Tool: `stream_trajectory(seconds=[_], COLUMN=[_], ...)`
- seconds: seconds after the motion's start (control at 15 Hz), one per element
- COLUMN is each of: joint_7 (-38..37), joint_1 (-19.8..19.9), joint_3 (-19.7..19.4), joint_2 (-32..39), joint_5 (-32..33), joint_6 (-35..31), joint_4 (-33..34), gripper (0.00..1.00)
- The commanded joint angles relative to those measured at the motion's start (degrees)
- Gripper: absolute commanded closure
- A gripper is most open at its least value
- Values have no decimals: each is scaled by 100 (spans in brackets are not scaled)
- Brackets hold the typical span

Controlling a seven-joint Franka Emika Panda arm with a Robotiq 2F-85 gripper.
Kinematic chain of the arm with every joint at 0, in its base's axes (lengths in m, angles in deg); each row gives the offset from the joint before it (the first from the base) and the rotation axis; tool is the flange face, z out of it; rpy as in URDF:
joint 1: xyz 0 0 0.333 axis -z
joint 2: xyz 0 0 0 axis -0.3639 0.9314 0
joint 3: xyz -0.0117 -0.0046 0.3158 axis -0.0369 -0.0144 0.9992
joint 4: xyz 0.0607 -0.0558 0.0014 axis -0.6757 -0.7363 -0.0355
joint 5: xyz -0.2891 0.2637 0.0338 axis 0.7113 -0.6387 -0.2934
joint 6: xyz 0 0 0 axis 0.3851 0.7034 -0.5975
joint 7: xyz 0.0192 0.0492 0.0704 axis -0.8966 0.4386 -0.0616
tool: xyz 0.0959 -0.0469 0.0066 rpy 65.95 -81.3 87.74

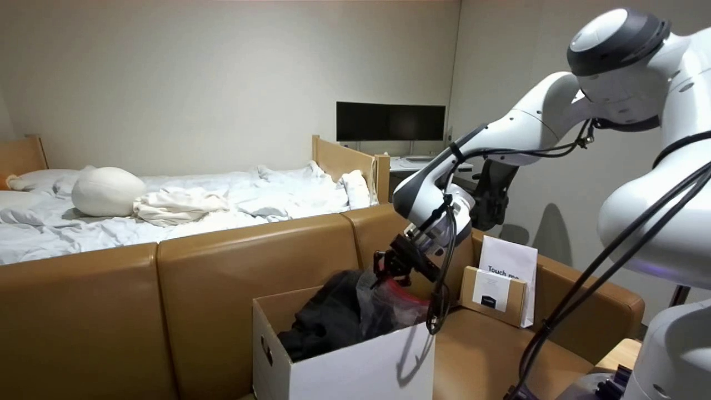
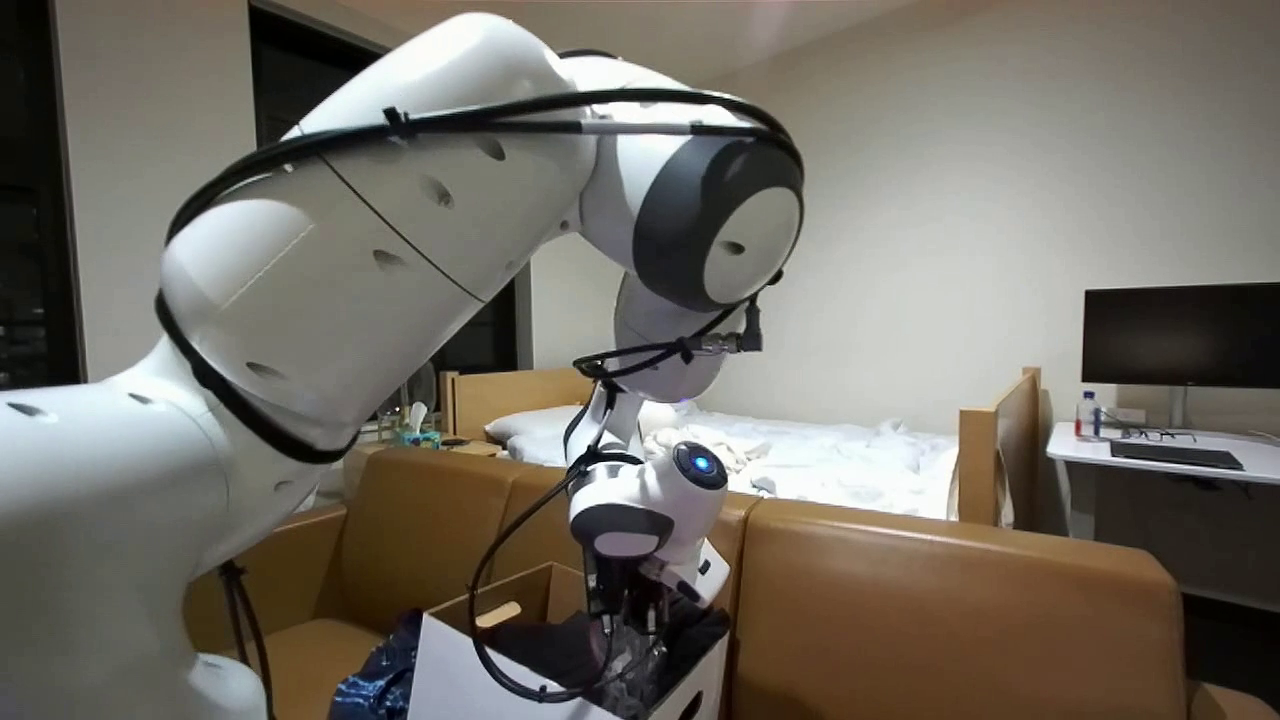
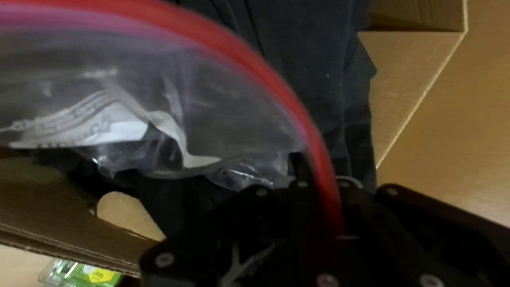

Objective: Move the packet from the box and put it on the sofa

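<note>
In an exterior view, L to R: bed (image 1: 266,191) w/ a rounded white pillow (image 1: 108,191) stands behind the sofa (image 1: 255,261), whose tan back spans most of the view. Box (image 1: 355,372), white, top open, is in front of it, approx. mid-view. Inside it is bunched black cloth (image 1: 328,311), &, just R of that & partly over it, the packet (image 1: 383,314): clear plastic, in the box mouth, w/ its upper part up at the gripper (image 1: 391,273). Jaws are pressed tog. on the packet, pinching it by its red rim (image 3: 317,147); wrist view has that rim, blurry, running down to the fingers (image 3: 297,167), plus a printed white label (image 3: 87,127) in the plastic. Can't tell if the packet's underside touches the cloth. Monitor (image 1: 390,122) is on a desk (image 1: 402,164) in the bkgd, past the bed's end. Next R, on the seat, a small carton (image 1: 491,294) stands tilted just in front of white paper (image 1: 510,256) marked "Touch me", by the armrest (image 1: 589,294). Arm (image 1: 533,119), white w/ dark-gray bands, reaches in from far R.
</note>
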Motion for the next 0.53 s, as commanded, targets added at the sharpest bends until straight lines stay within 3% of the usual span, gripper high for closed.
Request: stream_trajectory(seconds=[0.0, 0.07, 0.13, 0.2, 0.27, 0.47], joint_7=[-84, -169, 117, -287, -238, -438], joint_1=[1391, 1709, 2181, 2520, 2612, 3054], joint_3=[968, 1136, 1433, 1533, 1500, 1496], joint_2=[1026, 1195, 1264, 1488, 1964, 2589], joint_5=[406, 557, 280, 776, 920, 1453], joint_6=[-600, -630, -604, -647, -936, -935], joint_4=[-433, -530, -752, -907, -1009, -1027], gripper=[93, 94, 94, 94, 94, 94])
